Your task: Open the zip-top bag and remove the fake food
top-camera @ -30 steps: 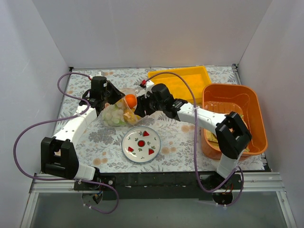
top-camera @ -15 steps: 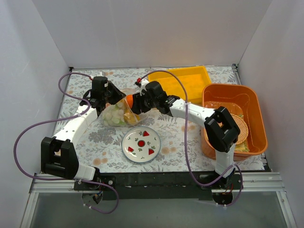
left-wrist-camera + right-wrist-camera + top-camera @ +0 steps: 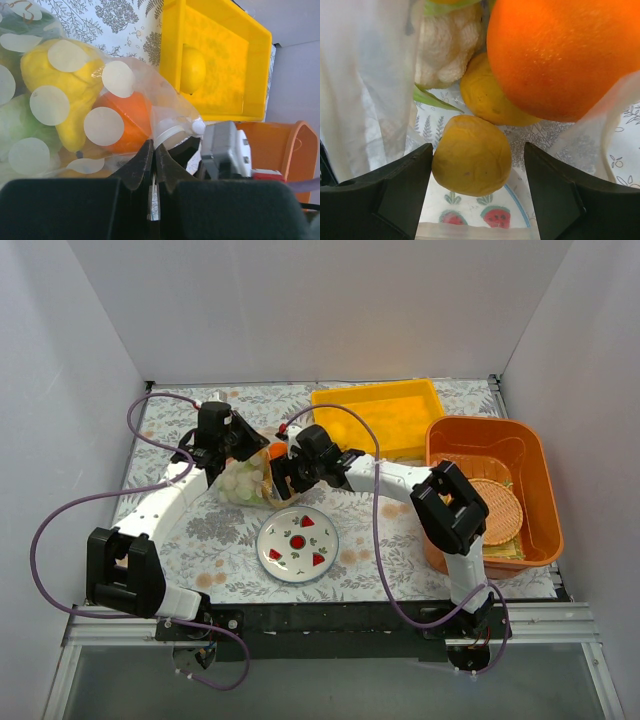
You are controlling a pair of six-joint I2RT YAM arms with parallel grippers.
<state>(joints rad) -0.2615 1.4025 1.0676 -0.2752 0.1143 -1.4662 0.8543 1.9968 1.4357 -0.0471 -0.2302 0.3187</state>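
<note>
The zip-top bag (image 3: 246, 483) lies left of centre, lifted at its far edge, its mouth towards the right arm. My left gripper (image 3: 240, 445) is shut on the bag's top edge, its jaws pinching thin plastic (image 3: 153, 150). Inside the bag are an orange (image 3: 125, 125), a yellow lemon (image 3: 62, 95) and a pale cauliflower-like piece. My right gripper (image 3: 276, 472) is open and pushed into the bag's mouth. A yellow lemon-like fruit (image 3: 472, 155) sits between its fingers (image 3: 405, 185), which do not touch it. The orange (image 3: 560, 55) and another yellow fruit (image 3: 490, 100) lie just beyond.
A white plate (image 3: 283, 527) with red fruit motifs lies just in front of the bag and shows under it in the right wrist view (image 3: 522, 212). A yellow tray (image 3: 380, 415) holding a lemon (image 3: 192, 70) stands behind. An orange bin (image 3: 540, 490) stands at the right.
My right gripper has moved left and reached into the bag's mouth, now partly covering the orange. My left gripper has kept its hold on the bag's edge and shifted slightly.
</note>
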